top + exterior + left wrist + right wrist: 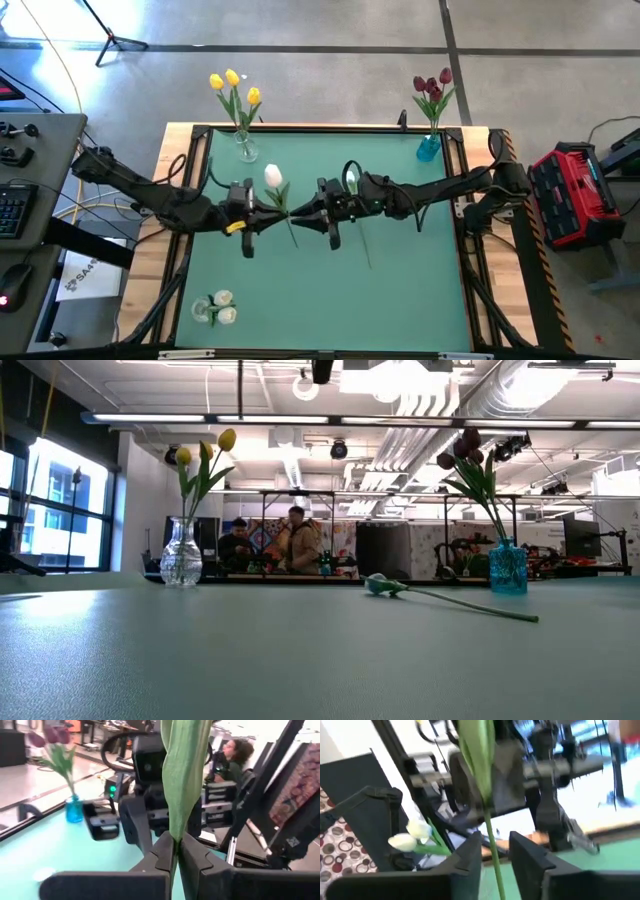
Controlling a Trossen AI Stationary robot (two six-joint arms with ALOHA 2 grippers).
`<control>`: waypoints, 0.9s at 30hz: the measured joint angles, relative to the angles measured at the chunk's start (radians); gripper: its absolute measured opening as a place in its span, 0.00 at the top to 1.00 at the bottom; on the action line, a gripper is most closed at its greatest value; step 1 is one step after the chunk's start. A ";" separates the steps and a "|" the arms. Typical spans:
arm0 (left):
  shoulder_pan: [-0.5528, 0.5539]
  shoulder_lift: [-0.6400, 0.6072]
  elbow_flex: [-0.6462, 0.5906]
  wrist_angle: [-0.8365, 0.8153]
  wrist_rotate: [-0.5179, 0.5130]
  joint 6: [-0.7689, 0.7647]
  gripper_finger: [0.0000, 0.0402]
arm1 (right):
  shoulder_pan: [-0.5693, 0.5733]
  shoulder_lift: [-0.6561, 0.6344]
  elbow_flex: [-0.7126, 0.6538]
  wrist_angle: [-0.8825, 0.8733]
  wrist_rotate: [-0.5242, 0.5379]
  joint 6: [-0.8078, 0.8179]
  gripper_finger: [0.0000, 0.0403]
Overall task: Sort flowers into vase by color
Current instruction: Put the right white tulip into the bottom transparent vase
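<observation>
A white tulip (272,177) on a long green stem hangs in the air over the middle of the green table (420,300), head toward the far edge. My left gripper (272,208) is shut on its stem. My right gripper (298,212) faces it from the right, open, with the stem (490,835) running between its spread fingers. A second flower (352,182) lies flat on the table behind the right arm, also seen in the low view (385,586). My left gripper pinches the tulip's stem (176,839) between its two fingers, just below a broad green leaf (182,780). The fingers come level from the table's left and lie across the stem. The tulip is lifted clear of the table.
A clear vase with yellow tulips (245,150) stands at the far left. A blue vase with dark red tulips (428,148) stands at the far right. A vase with white flowers (218,308) sits at the near left. People sit in the room beyond the table (285,545).
</observation>
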 joint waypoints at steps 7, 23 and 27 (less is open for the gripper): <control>-0.177 -0.152 0.000 -0.355 -0.273 -0.124 1.00 | -0.046 0.000 0.000 -0.341 0.007 0.199 0.68; -0.718 -0.252 0.000 -0.747 -0.325 -0.404 1.00 | -0.047 0.000 -0.001 -0.599 0.138 0.216 0.68; -0.824 -0.251 0.000 -0.747 -0.403 -0.441 1.00 | -0.047 0.000 -0.001 -0.625 0.142 0.238 0.68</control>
